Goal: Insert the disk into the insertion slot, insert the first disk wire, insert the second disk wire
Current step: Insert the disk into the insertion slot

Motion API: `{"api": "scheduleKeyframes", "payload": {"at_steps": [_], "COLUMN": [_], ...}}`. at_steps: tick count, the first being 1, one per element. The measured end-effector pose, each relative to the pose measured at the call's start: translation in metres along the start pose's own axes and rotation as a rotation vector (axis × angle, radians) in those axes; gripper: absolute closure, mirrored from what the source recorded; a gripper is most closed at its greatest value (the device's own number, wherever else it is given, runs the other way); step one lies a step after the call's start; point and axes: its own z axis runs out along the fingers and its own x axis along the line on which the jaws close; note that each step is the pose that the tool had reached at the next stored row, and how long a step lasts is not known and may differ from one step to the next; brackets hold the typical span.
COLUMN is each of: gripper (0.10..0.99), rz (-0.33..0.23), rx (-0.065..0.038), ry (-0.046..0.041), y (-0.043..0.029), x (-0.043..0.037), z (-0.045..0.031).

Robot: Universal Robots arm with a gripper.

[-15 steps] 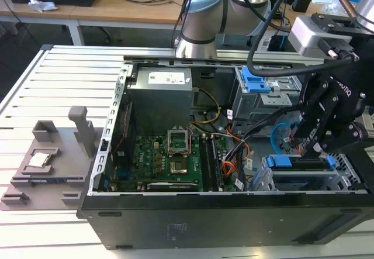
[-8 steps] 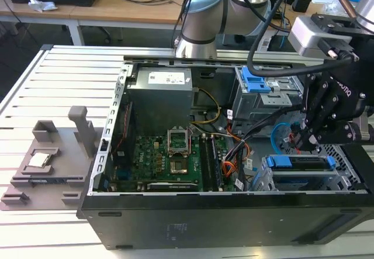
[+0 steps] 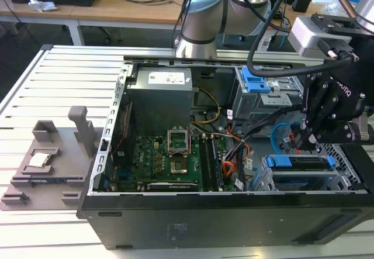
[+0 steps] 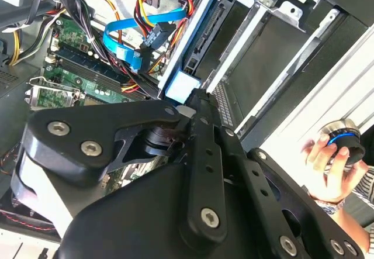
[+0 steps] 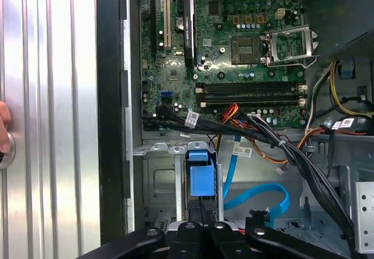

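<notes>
Open computer case (image 3: 204, 218) on the slatted tabletop (image 3: 35, 83), me hanging over its corner at the exterior view's right. The disk (image 3: 301, 164) sits in the silver cage's slot (image 5: 158, 183) — blue handle (image 5: 201, 177) toward me. My jaws are right at that handle, closed. The light-blue cable (image 5: 257, 199) curls just beside the disk; red-orange wires (image 5: 229, 110) lie nearer the motherboard (image 5: 234, 31).
</notes>
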Motion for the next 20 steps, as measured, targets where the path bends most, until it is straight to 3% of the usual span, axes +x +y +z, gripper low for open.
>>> {"api": "scheduleKeyframes", "payload": {"at_steps": [3,11,15,20], "gripper": [0.980,0.980,0.980,0.980], "rz": [0.000,-0.001,-0.001,-0.001], "rx": [0.000,-0.008,-0.009,-0.010], "ry": [-0.0002,0.0015,0.0015,0.0016], "y": [-0.0020,-0.0200,-0.0239,-0.0267], "x": [-0.0011,-0.0078,-0.0082,-0.0087], "z": [0.0001,0.0000,0.0046,0.0165]}}
